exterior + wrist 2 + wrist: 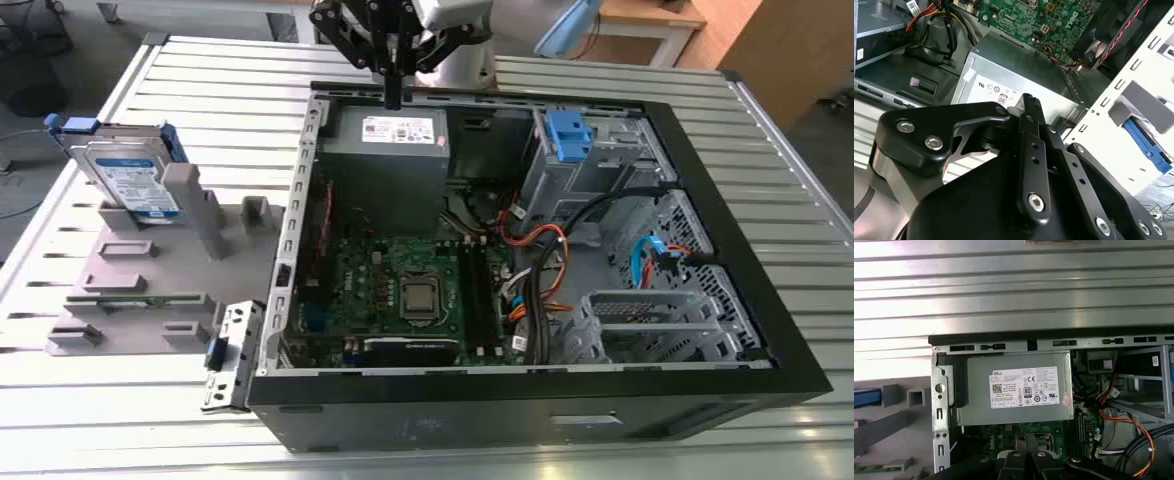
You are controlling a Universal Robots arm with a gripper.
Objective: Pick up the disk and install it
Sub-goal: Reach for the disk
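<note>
Well, my fingers (395,90) are pressed together and they hold nothing. They point straight down, just above the far wall of the open computer case (534,405), right over the big grey metal box (387,160) with the white sticker. In the first wrist view that grey metal box (1014,390) sits tight against the case wall, with the green board (1019,432) next to it. The disk (127,180) is not in the case. It stands up on its edge in a grey holder (134,262) on the tabletop (214,70), at the exterior view's left, well apart from my fingers. Its white and blue label faces out, and blue rails run along its sides. Inside the case, a bare blue clip (566,135) sits in the metal bay at the exterior view's right, with orange and black wires (541,240) near it.
</note>
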